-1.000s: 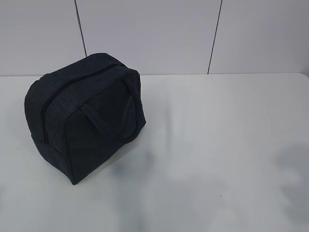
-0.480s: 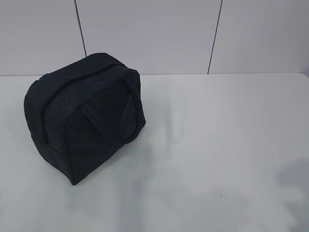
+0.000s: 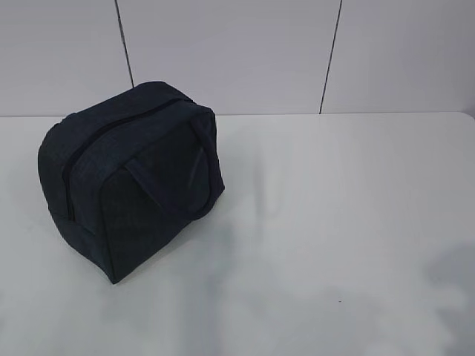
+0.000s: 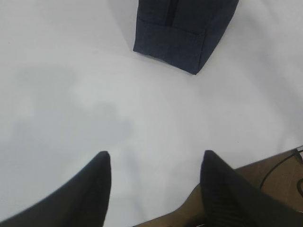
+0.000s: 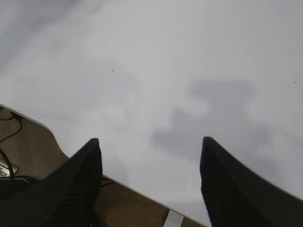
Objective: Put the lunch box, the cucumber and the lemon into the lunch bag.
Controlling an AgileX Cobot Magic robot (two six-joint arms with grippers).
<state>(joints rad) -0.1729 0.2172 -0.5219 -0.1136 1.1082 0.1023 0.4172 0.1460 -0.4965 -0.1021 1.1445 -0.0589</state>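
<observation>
Hardly anything shifted since a second ago, just the soft shadow at the right edge of the table (image 3: 334, 222) creeping and fading a bit, lunch bag (image 3: 130, 178) sitting exactly where it was. Zipped shut along the top by the look of it, handles flopped against the near side, nothing beside it. No lunch box, cucumber or lemon anywhere in view, so either already inside the bag or off camera, can't tell which. Left gripper (image 4: 156, 161) hanging over bare table just near the bag's corner, jaws spread fairly wide, holding nothing. Right gripper (image 5: 149, 146) well away from the bag near the table's front edge, also wide apart and empty. Best bet for whatever's next: check the zipper closed all the way round, keep both arms clear of the bag's handles
</observation>
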